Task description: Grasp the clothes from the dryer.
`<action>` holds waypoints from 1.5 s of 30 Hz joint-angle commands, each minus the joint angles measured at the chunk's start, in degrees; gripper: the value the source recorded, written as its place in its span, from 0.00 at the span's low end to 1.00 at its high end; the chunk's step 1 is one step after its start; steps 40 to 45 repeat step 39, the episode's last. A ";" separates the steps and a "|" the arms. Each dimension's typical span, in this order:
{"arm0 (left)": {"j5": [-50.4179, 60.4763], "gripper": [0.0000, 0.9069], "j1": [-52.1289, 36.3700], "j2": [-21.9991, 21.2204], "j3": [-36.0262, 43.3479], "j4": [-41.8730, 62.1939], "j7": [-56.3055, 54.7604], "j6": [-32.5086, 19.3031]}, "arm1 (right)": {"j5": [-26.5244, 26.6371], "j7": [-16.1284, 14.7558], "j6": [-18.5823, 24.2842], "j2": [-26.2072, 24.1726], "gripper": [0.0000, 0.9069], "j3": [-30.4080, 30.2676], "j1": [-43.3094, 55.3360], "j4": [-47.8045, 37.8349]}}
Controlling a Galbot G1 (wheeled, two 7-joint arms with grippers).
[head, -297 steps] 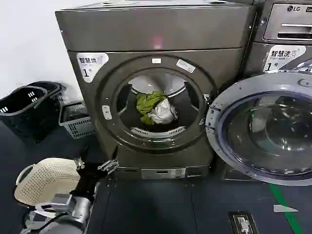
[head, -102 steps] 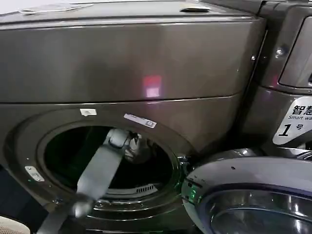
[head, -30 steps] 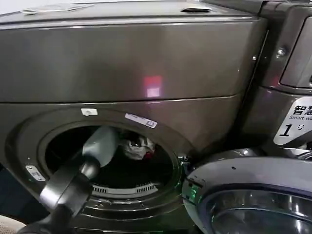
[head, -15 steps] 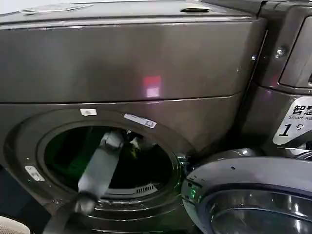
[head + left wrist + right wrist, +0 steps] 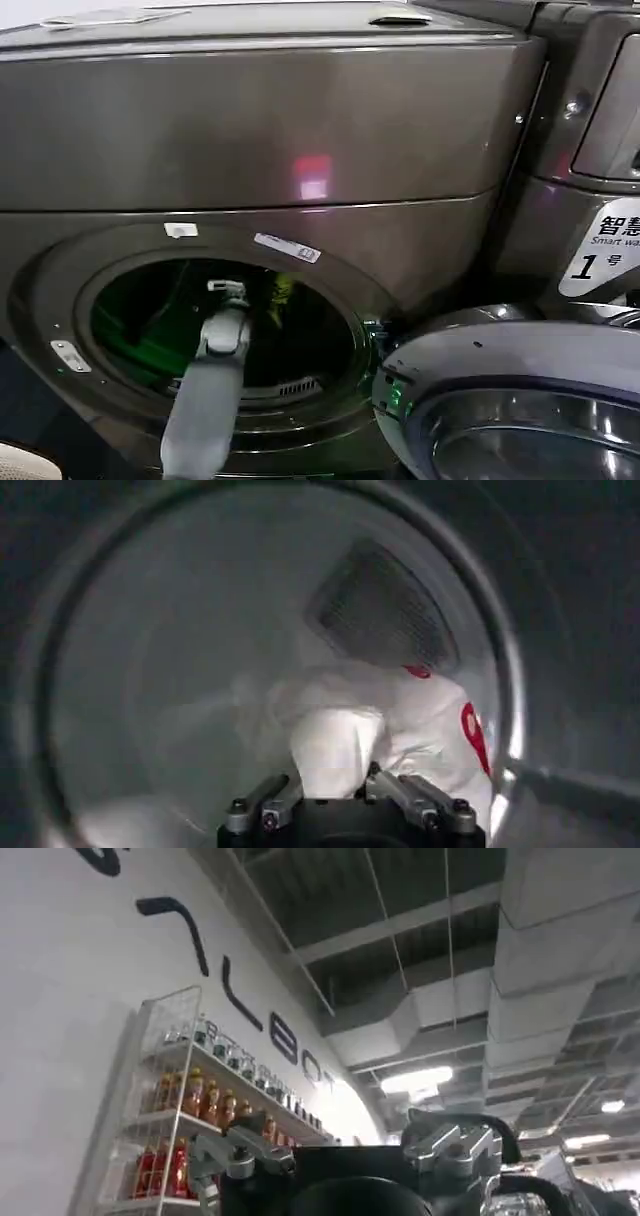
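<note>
Low in the head view, the left gripper (image 5: 228, 290) reached inside the dryer (image 5: 260, 130), fingers spread before the clothes (image 5: 400, 730), ungrasped; the right gripper (image 5: 345, 1153), spread, pointed ceilingward.

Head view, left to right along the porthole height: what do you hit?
Dryer porthole rim sticker → left arm reaching into the drum, left gripper → olive-green clothes → open round door → white "1" label on the neighbouring machine.

Left arm (image 5: 205, 400): smooth grey tubular link tapering to a jointed wrist. Left gripper (image 5: 335, 785) and right gripper (image 5: 345, 1148): black housing, grey metal linkage fingers with round screws.
</note>
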 commanded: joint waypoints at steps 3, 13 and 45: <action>-2.67 0.00 10.53 -1.59 -1.93 -9.32 -9.03 -7.58 | 0.18 -0.67 0.27 -0.15 1.00 0.38 -0.07 0.37; -1.40 0.00 10.83 -2.61 -0.61 -10.19 -9.31 -5.08 | 0.15 -0.76 1.38 -0.46 1.00 0.98 -0.28 -0.93; -1.52 0.00 9.56 -2.03 0.17 -14.85 -8.93 1.75 | -0.16 -2.00 -0.13 -0.01 1.00 1.28 0.12 0.63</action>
